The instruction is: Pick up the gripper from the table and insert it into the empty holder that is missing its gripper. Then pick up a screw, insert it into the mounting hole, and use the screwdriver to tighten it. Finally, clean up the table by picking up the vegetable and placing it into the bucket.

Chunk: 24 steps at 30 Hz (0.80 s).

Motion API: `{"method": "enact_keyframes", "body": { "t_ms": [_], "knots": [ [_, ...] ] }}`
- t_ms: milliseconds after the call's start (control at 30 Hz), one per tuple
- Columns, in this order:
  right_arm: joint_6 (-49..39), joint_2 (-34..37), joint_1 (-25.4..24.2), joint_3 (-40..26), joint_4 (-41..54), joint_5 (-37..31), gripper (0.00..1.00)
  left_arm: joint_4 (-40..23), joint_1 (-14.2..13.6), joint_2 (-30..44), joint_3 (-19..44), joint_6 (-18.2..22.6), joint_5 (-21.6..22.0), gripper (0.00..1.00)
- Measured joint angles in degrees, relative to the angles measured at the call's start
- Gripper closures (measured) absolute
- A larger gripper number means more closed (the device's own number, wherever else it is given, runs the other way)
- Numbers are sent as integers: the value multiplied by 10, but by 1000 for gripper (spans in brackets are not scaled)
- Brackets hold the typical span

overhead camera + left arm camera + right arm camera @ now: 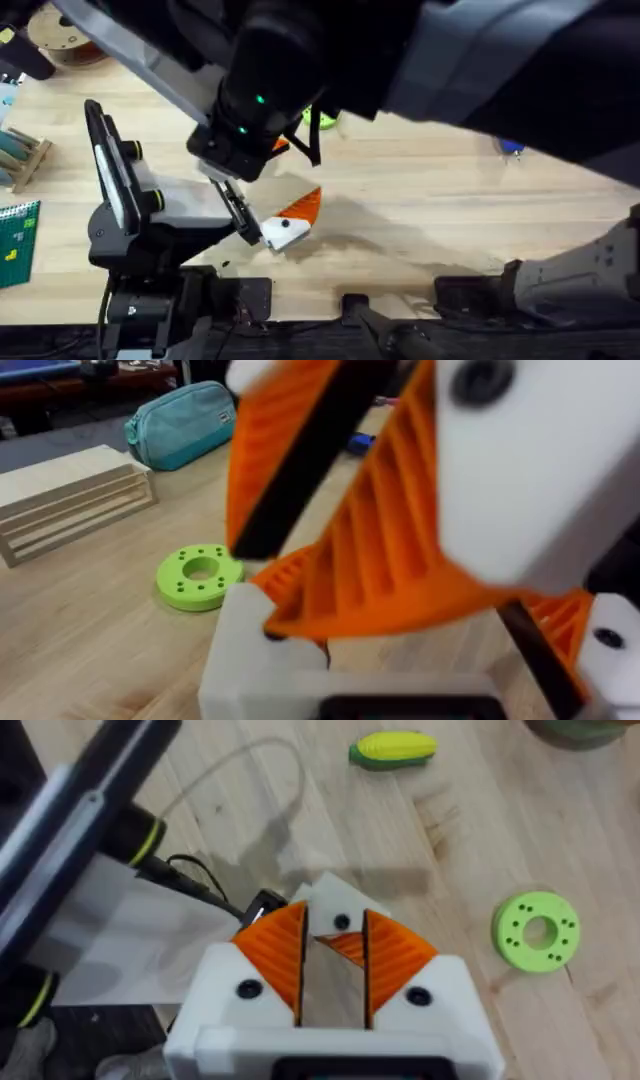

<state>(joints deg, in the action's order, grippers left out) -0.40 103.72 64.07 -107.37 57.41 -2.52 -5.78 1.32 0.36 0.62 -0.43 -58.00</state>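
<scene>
Right gripper (333, 982) jaws are open and empty above the gripper (347, 945) wedge at the holder (285, 232), near table front edge. Left gripper (420, 660) jaw state: cannot tell.

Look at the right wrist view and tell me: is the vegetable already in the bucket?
No. The vegetable lies on the bare wooden table, out in the open and not inside any container.

One vegetable (392, 749), one green ring disc (536, 930), one teal pouch (182, 422), one wooden crate (70, 500)

Robotics lab: wooden bench (420, 210), filament spool (62, 38), circuit board (18, 240).
</scene>
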Motion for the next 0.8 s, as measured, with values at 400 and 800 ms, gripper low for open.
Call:
{"method": "enact_keyframes", "body": {
  "t_ms": [400, 800],
  "knots": [
    [0, -50, -46, -13, 0, 4, 565, 0, 0, 0, 0, 0, 0, 73],
    [-7, -103, -174, -13, 29, 5, 318, 0, 0, 0, 0, 0, 0, 73]
  ]
}}
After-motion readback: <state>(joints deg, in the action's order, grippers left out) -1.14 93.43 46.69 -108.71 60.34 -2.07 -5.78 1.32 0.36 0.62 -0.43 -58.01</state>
